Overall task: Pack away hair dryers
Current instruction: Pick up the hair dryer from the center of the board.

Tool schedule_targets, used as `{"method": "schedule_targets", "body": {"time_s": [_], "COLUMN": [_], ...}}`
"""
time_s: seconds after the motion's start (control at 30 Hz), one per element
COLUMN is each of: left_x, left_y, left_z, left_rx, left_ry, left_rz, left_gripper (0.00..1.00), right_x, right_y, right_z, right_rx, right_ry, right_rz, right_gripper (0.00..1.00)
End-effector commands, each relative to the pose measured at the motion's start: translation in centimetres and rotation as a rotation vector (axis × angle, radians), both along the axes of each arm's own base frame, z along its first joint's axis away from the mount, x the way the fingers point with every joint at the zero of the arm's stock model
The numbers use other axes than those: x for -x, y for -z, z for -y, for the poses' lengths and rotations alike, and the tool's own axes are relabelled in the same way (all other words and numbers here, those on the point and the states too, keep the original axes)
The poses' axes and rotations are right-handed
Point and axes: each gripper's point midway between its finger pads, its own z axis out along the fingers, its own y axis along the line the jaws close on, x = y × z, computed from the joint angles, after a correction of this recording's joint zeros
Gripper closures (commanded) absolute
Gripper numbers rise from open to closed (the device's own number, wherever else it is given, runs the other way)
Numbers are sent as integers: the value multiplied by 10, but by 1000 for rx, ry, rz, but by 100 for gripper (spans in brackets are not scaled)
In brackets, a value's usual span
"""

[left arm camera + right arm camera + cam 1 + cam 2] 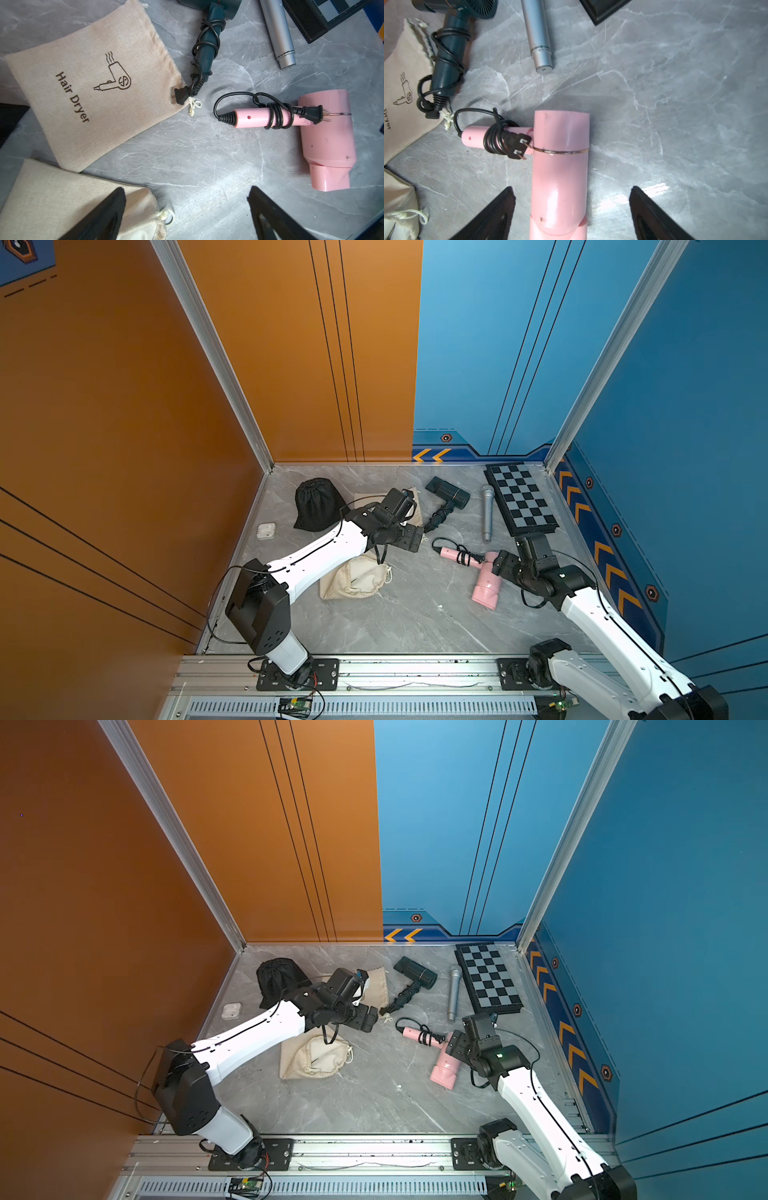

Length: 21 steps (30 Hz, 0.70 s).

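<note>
right gripper [571, 188] spread astride barrel of pink hair dryer [485, 590], lying right of centre in both top views; nothing pinched. left gripper [187, 188] spread, empty. risk judged: round glossy barrel squirting out on closure.

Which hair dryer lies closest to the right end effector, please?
The pink hair dryer: its barrel shows between the fingers of the right end effector; the dark hair dryer lies farther back.

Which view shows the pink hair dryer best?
The left wrist view: the pink hair dryer lies whole there, cord wound round its handle. The right wrist view crops its nozzle; both top views show it small, partly under the right gripper.
</note>
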Motion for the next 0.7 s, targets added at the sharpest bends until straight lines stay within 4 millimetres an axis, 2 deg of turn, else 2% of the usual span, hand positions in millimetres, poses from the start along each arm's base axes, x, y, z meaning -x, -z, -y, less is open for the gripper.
{"method": "schedule_targets", "body": {"time_s": [0.0, 0.17, 0.5, 0.67], "left_x": [2, 1, -2, -4], "left_y": [-5, -6, -3, -4], "left_z": [16, 17, 18, 18], "left_rx": [69, 84, 87, 89], "left_ry": [20, 17, 14, 10], "left_rz": [-32, -44, -50, -47], "left_gripper": [6, 6, 6, 6], "right_x": [17, 20, 10, 2], "right_y": [17, 26, 32, 32], "right_z": [1, -7, -21, -25], "right_rx": [-21, -34, 29, 45], "right_ry": [4, -52, -178, -186], "right_rz": [-76, -120, -158, -164], "right_gripper": [11, 11, 11, 11]}}
